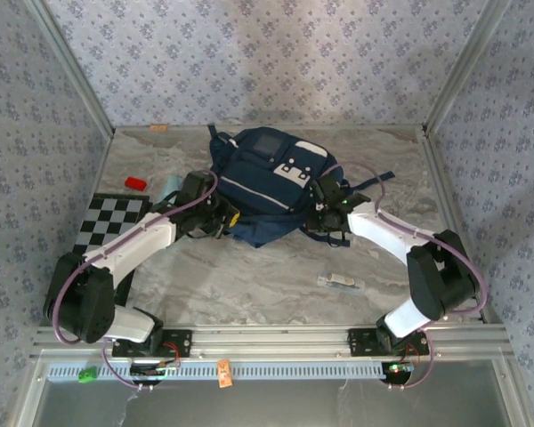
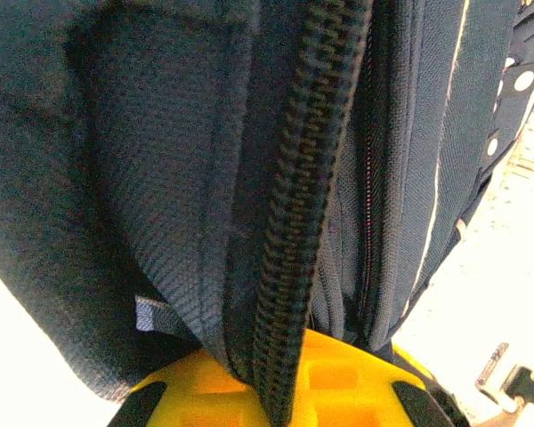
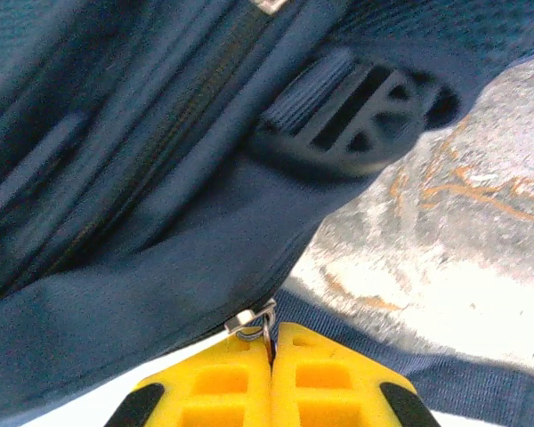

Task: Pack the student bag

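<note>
The student bag (image 1: 271,182), a navy-blue backpack with white patches, lies at the middle back of the marble table. My left gripper (image 1: 221,218) is at its lower left edge. In the left wrist view the yellow left gripper (image 2: 280,356) is shut on the toothed zipper edge of the bag's opening and a fold of the bag's fabric (image 2: 160,178). My right gripper (image 1: 325,213) is at the bag's right side. In the right wrist view the right gripper (image 3: 271,342) is shut on a small metal zipper pull (image 3: 260,320) at the bag's seam, below a dark plastic buckle (image 3: 356,111).
A checkerboard card (image 1: 111,222), a red block (image 1: 135,183) and a pale blue item (image 1: 171,189) lie left of the bag. A small clear packet (image 1: 341,283) lies on the table in front of the right arm. Patterned walls close off three sides.
</note>
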